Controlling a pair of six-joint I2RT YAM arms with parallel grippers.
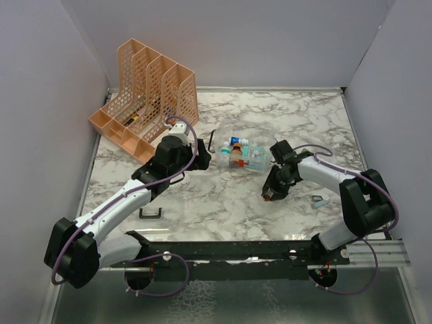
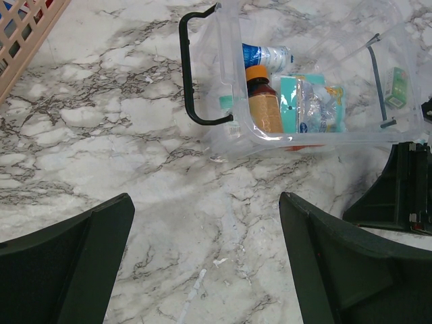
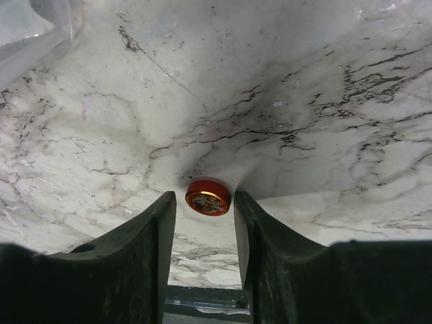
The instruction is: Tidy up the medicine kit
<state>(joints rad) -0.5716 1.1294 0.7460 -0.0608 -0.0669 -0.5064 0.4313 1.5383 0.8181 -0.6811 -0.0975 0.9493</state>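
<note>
While the left gripper [image 2: 206, 202] is held wide, the small clear plastic medicine kit [image 2: 337, 140] is seen just beyond on the marble table [image 1: 223, 202]; judged light, rigid and slick, it is best taken by its black handle [image 2: 189, 74]; a round red tin [image 3: 208, 198] is flanked by the narrowed right gripper [image 3: 204, 196], grip uncertain.

arms [image 1: 121, 206]: white links, black joints | cables [image 1: 159, 181]: purple, looped along each arm | fingers [image 2: 337, 263]: dark green, matte, wedge-shaped | base rail [image 1: 223, 251]: black
</note>
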